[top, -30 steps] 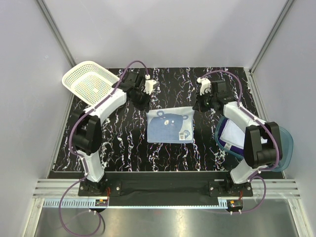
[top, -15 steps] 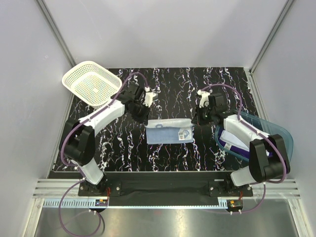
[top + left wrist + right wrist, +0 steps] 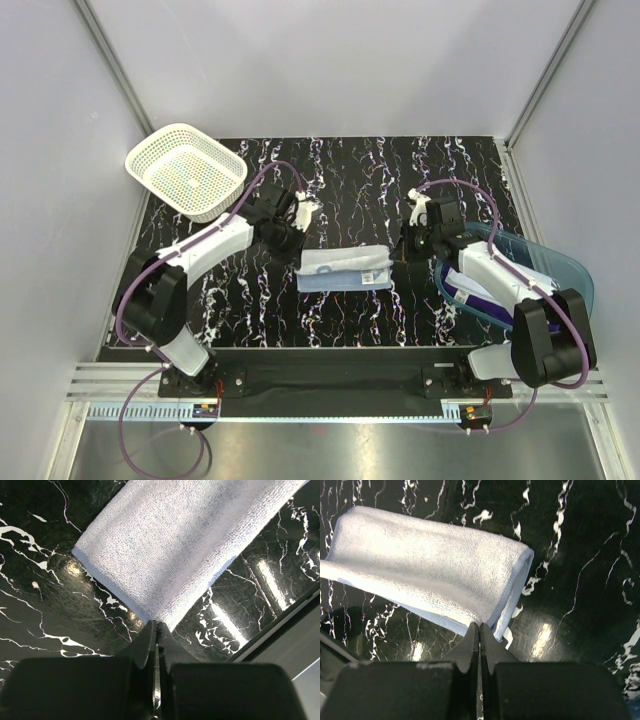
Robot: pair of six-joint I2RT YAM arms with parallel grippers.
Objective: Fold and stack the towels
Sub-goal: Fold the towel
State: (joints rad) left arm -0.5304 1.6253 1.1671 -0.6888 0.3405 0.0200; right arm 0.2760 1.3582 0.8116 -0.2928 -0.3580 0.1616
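Both jaws pinched tight on blue towel [image 3: 343, 270].

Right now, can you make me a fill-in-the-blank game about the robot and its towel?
1. The folded towel on the black table is light ___.
2. The white basket sits at the table's far ___ corner.
3. The see-through blue tub stands by the ___ arm.
4. The left gripper and the right gripper are both shut on the ___.
Missing words: blue, left, right, towel.
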